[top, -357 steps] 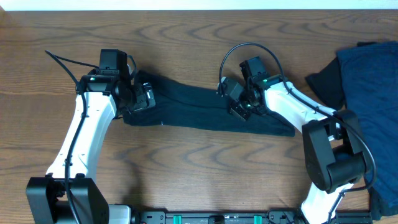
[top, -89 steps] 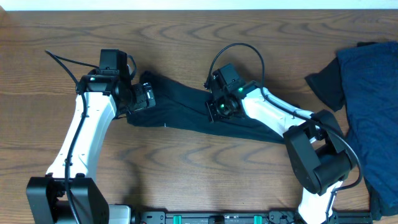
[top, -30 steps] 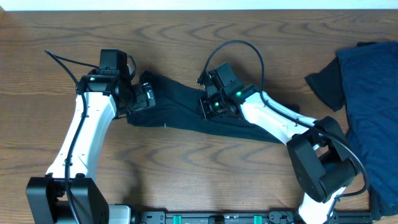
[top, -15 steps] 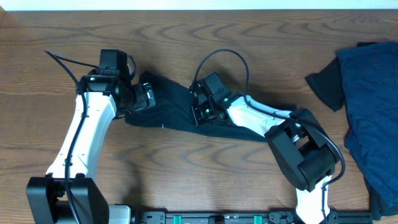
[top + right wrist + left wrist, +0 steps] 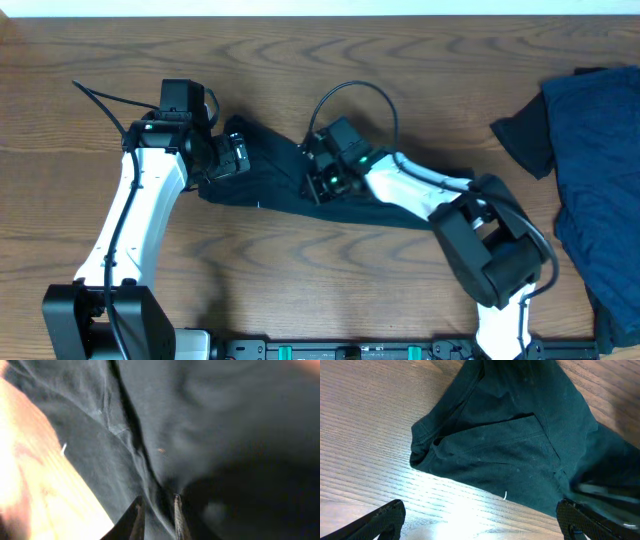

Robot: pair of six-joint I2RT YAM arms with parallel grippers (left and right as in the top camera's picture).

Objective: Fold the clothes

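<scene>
The clothes in hand are one very dark T-shirt (image 5: 400, 195), lying as a long band across the wooden table (image 5: 300, 280). My left gripper (image 5: 228, 158) hovers at the band's left end. In the left wrist view the gripper (image 5: 480, 527) stands wide open over bare wood just in front of the shirt's (image 5: 510, 450) hem, holding nothing. My right gripper (image 5: 318, 180) is down on the middle of the band. In the right wrist view the gripper (image 5: 157, 512) has its jaws a little apart, with a ridge of the shirt (image 5: 215, 425) lying in the narrow gap.
More blue clothes (image 5: 600, 170) are heaped at the table's right edge, with a black garment (image 5: 525, 135) poking out on their left. Both arm bases stand at the near edge. Bare wood shows in front of and behind the shirt.
My right gripper has slid left along the shirt, dragging the fabric with it, and its jaws have closed slightly. The left arm has stayed still and open.
</scene>
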